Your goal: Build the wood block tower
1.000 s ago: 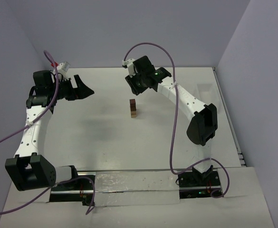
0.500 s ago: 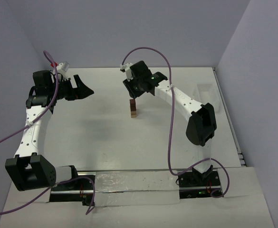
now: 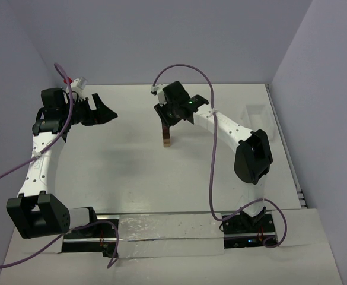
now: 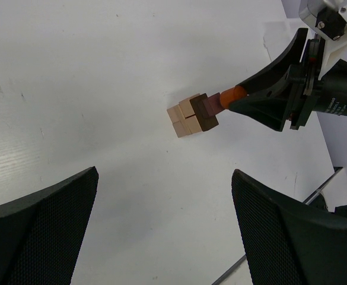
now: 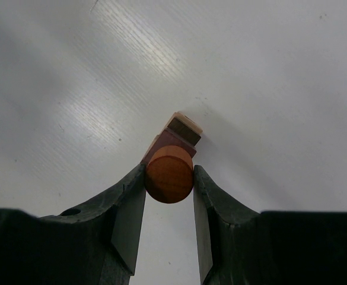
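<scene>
The tower (image 3: 166, 139) is a short stack of tan and dark brown wood blocks in the middle of the table. It also shows in the left wrist view (image 4: 191, 114) and the right wrist view (image 5: 183, 132). My right gripper (image 3: 166, 122) is shut on an orange-brown round wooden piece (image 5: 169, 174) and holds it right over the tower's top. I cannot tell whether the piece touches the top block. The piece also shows in the left wrist view (image 4: 228, 97). My left gripper (image 3: 107, 112) is open and empty, well to the left of the tower.
A clear plastic box (image 3: 255, 116) stands at the table's right side. Grey walls close in the table on the left, back and right. Purple cables loop above both arms.
My right gripper has moved down with the round piece, closer to the tower's top. The left arm has not moved.
</scene>
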`<state>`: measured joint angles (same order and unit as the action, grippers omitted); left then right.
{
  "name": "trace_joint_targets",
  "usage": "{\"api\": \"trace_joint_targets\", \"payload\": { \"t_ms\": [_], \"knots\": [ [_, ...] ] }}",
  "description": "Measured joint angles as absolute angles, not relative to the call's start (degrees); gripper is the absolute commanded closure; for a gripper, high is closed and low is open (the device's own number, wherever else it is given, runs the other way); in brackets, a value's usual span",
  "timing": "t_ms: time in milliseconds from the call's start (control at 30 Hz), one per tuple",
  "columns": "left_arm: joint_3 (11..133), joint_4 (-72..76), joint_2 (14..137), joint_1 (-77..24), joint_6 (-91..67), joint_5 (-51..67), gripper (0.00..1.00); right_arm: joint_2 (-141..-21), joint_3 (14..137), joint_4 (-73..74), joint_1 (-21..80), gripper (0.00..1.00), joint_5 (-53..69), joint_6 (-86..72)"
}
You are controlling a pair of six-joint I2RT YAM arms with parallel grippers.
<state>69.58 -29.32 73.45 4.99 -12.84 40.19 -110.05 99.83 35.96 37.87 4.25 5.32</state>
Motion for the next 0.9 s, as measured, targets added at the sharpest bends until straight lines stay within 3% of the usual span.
{"api": "trace_joint_targets", "payload": {
  "t_ms": [333, 600, 900],
  "knots": [
    [69.58, -29.32, 73.45, 4.99, -12.86, 40.71, 0.01, -109.84, 99.88, 35.59, 37.89, 0.98, 4.56, 4.91],
    [69.58, -29.32, 73.45, 4.99, -12.86, 40.75, 0.01, -109.84, 100.18, 35.64, 37.99, 0.89, 4.60, 4.76],
    [69.58, -29.32, 73.42, 4.99, -12.86, 40.82, 0.01, -109.91, 100.58, 35.85, 38.11, 0.89, 5.19, 4.73]
  ]
}}
